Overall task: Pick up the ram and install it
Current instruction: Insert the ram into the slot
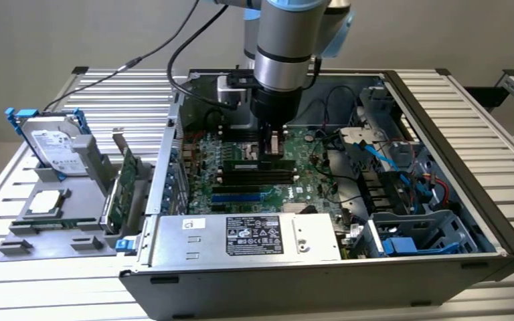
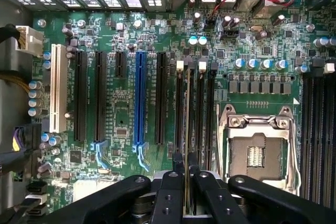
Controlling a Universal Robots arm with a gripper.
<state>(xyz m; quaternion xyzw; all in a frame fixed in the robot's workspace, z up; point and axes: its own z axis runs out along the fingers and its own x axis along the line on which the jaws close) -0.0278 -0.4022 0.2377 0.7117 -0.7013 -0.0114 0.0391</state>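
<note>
The ram (image 2: 187,119) shows edge-on as a thin green stick, and my gripper (image 2: 187,174) is shut on its near end between two black fingers (image 2: 172,182). It runs along one of the black memory slots (image 2: 180,114) beside the CPU socket (image 2: 257,148). Whether it touches the slot I cannot tell. In the exterior view, the gripper (image 1: 273,144) hangs straight down inside the open computer case (image 1: 471,200), with the ram (image 1: 259,164) lying low over the motherboard's memory slots.
A blue card slot (image 2: 139,98) and several black card slots lie beside the memory slots. The power supply (image 1: 248,237) fills the case's front. Cables and drive cages (image 1: 400,174) crowd the exterior view's right. Outside the case stand a hard drive (image 1: 51,144) and an expansion card (image 1: 128,180).
</note>
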